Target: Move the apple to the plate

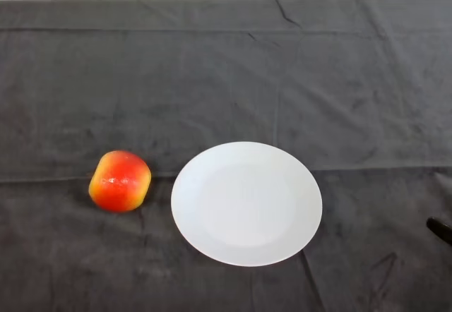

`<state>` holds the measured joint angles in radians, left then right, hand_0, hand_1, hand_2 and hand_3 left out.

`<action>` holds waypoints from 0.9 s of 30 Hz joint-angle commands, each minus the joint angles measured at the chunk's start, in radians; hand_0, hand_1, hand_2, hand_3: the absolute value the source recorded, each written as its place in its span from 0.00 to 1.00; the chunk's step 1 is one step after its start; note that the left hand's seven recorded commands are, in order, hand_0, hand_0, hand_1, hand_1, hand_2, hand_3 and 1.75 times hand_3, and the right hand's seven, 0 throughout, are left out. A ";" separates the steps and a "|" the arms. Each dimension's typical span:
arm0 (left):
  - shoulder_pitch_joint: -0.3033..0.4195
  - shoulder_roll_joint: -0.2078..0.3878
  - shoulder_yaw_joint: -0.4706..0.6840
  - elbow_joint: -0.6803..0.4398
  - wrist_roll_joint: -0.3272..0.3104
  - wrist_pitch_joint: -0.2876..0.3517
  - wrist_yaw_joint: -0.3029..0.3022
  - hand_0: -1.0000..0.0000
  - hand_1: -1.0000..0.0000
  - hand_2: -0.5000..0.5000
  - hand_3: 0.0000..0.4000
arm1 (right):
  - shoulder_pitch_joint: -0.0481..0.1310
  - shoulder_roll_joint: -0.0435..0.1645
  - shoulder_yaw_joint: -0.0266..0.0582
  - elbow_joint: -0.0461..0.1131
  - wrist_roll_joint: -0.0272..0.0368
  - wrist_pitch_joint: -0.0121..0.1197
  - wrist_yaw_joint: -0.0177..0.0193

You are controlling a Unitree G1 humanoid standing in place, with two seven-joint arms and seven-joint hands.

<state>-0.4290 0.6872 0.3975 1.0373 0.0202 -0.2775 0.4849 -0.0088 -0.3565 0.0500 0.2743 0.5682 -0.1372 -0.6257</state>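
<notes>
Resting untouched at frame's left-centre, apple lies just beside plate; hand absent, left fingers spread wide; best approach from lower left, grasp apple's sides, clear rim.

Cut off at the edges

We see a small dark object clipped by the right edge and cannot identify it; the cloth-covered surface runs past the left, right and bottom edges.

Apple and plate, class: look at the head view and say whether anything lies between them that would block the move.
Nothing visible does. The apple sits on the dark cloth just left of the white plate, with only bare cloth in the narrow gap between them.
</notes>
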 commanded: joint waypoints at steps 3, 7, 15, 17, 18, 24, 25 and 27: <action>-0.079 0.033 -0.047 0.029 -0.002 -0.049 -0.021 1.00 1.00 0.50 0.00 | 0.024 0.009 0.0132 0.033 0.0412 0.016 0.0027; -0.107 0.010 -0.064 0.030 0.001 -0.085 -0.047 1.00 1.00 0.50 0.00 | 0.024 0.009 0.0131 0.033 0.0412 0.016 0.0028; -0.152 -0.016 -0.088 0.036 -0.004 -0.152 -0.120 1.00 1.00 0.50 0.00 | 0.024 0.010 0.0131 0.033 0.0411 0.016 0.0028; -0.161 -0.026 -0.093 0.038 -0.006 -0.169 -0.136 1.00 1.00 0.50 0.00 | 0.024 0.010 0.0131 0.033 0.0411 0.016 0.0028; -0.165 -0.031 -0.095 0.039 -0.006 -0.177 -0.143 1.00 1.00 0.50 0.00 | 0.024 0.010 0.0131 0.033 0.0411 0.016 0.0028; -0.190 -0.073 -0.118 0.043 -0.003 -0.221 -0.176 1.00 1.00 0.50 0.00 | 0.024 0.010 0.0131 0.033 0.0411 0.016 0.0028; -0.194 -0.081 -0.123 0.043 -0.001 -0.228 -0.181 1.00 1.00 0.50 0.00 | 0.024 0.010 0.0131 0.033 0.0411 0.016 0.0028; -0.200 -0.095 -0.133 0.043 0.003 -0.240 -0.191 1.00 1.00 0.50 0.00 | 0.024 0.010 0.0131 0.033 0.0411 0.016 0.0028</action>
<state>-0.5833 0.5987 0.2803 1.0374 0.0212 -0.5012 0.2993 -0.0089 -0.3569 0.0541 0.2735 0.5681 -0.1440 -0.6257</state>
